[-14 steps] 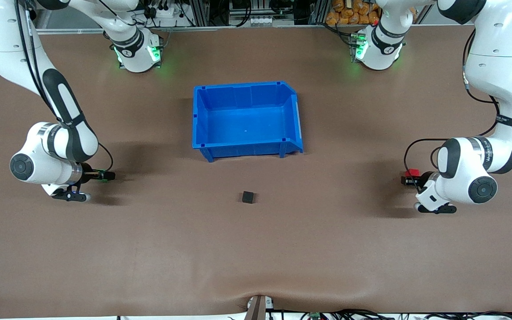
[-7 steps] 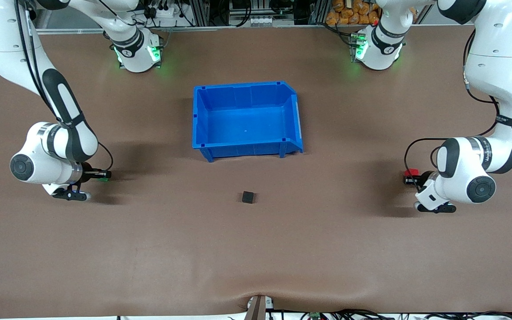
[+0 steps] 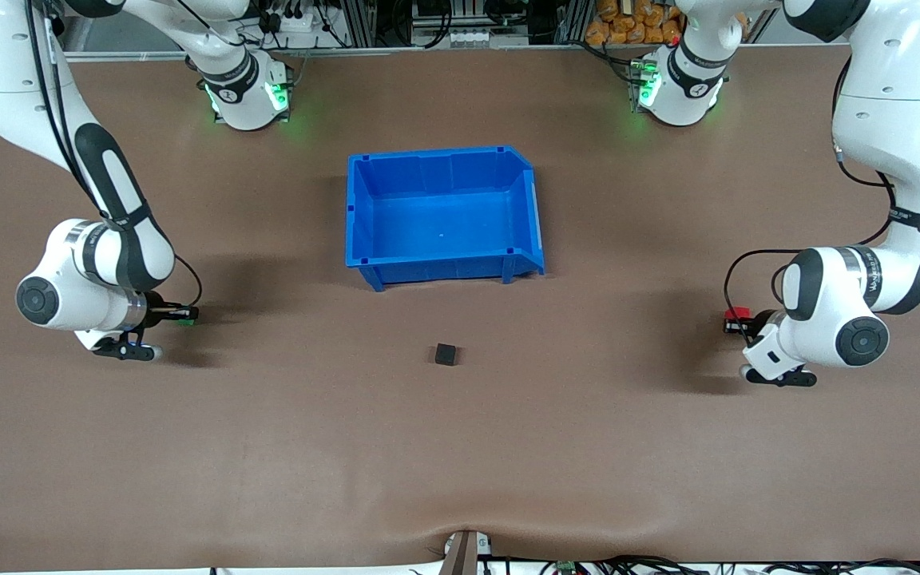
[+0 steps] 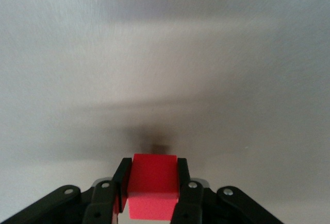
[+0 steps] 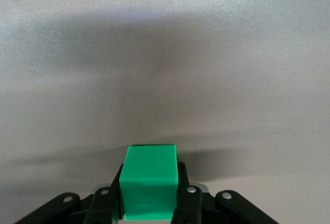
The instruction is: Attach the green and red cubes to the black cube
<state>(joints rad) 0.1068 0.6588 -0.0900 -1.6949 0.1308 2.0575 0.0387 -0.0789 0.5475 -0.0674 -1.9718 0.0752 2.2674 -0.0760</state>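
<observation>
Front view shows the small matte black cube (image 3: pixel 446 354) on the brown table (image 3: pixel 460 463), nearer the camera than the blue plastic bin (image 3: pixel 442 214), both grippers low at the table's two ends. Left wrist view: left gripper (image 4: pixel 152 195) clenches the bright red cube (image 4: pixel 153 192). Right wrist view: right gripper (image 5: pixel 149 199) clenches the bright green cube (image 5: pixel 150 187); a slanted grip could make either cube meet the black one crooked

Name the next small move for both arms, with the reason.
Probably lift and carry inward: the left gripper is shut on the red cube and the right gripper on the green cube, while the black cube sits alone mid-table, nearer the camera than the blue bin.
</observation>
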